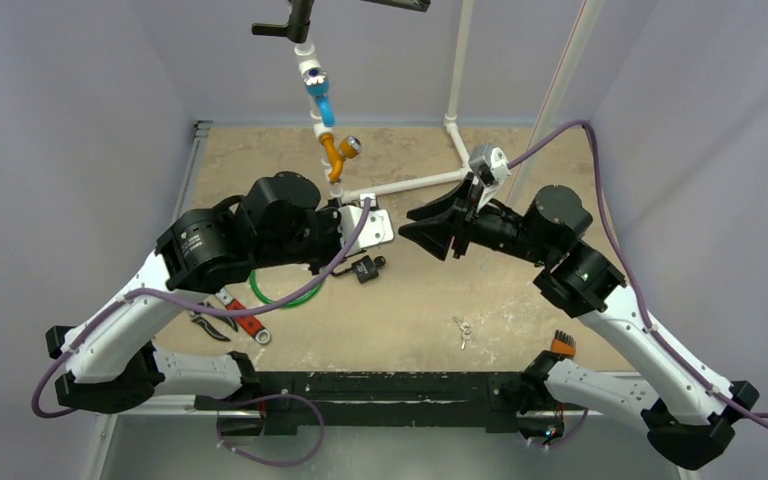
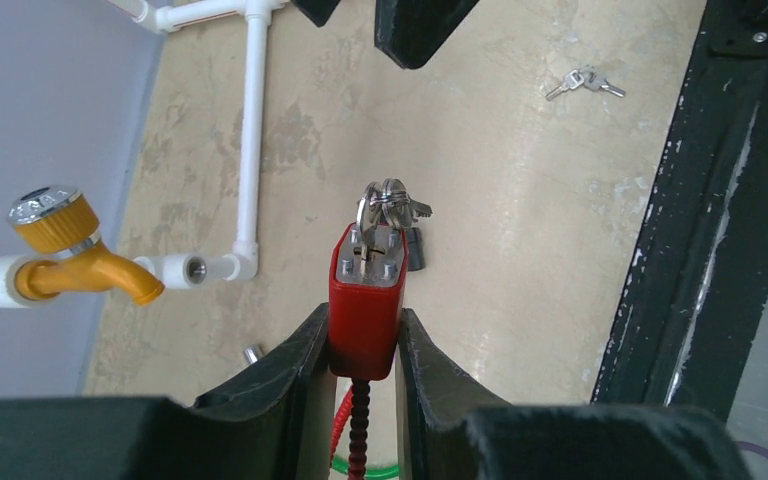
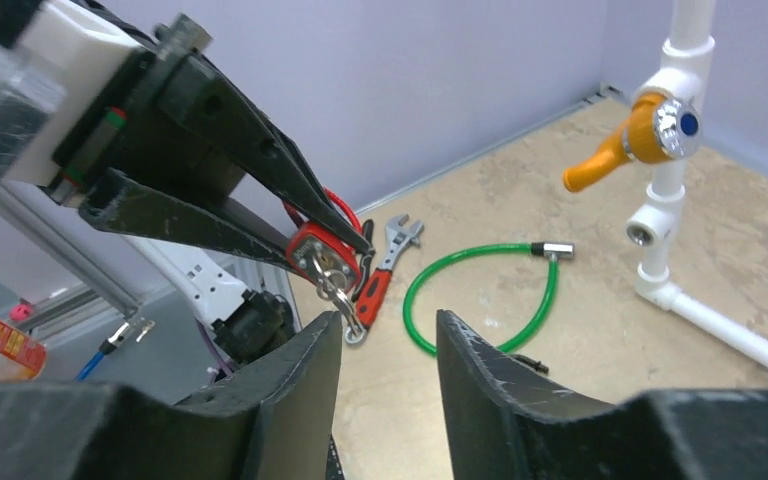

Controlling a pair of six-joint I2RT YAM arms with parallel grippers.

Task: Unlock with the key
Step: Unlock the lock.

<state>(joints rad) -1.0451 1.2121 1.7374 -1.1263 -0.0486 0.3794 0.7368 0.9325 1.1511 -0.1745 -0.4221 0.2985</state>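
The left gripper (image 2: 363, 335) is closed on the red padlock (image 2: 365, 300), its two fingers pinching the body's flat sides so that the keyed face points away from the wrist, presumably to brace the lock against a twisting hand. A key (image 2: 372, 225) sits in the keyhole on that face, with the rest of its ring bunched just beyond it. The right gripper (image 3: 390, 335) faces the lock from the opposite side, its fingers partly spread with nothing between them; the key hangs just ahead of its left fingertip, near but not touching. It looks lined up to close on the key's bow and turn it, so the unlocking itself seems not yet done. Beyond the right gripper's fingers lie a green cable loop (image 3: 480, 290) and a red-handled adjustable wrench (image 3: 385, 260). A spare key pair (image 2: 582, 83) rests well ahead of the left gripper. The table (image 1: 530, 300) is mottled beige stone-look laminate, scuffed, enclosed by plain lavender walls (image 1: 80, 120), with white pipework (image 2: 253, 130) carrying a yellow tap (image 2: 70, 255).
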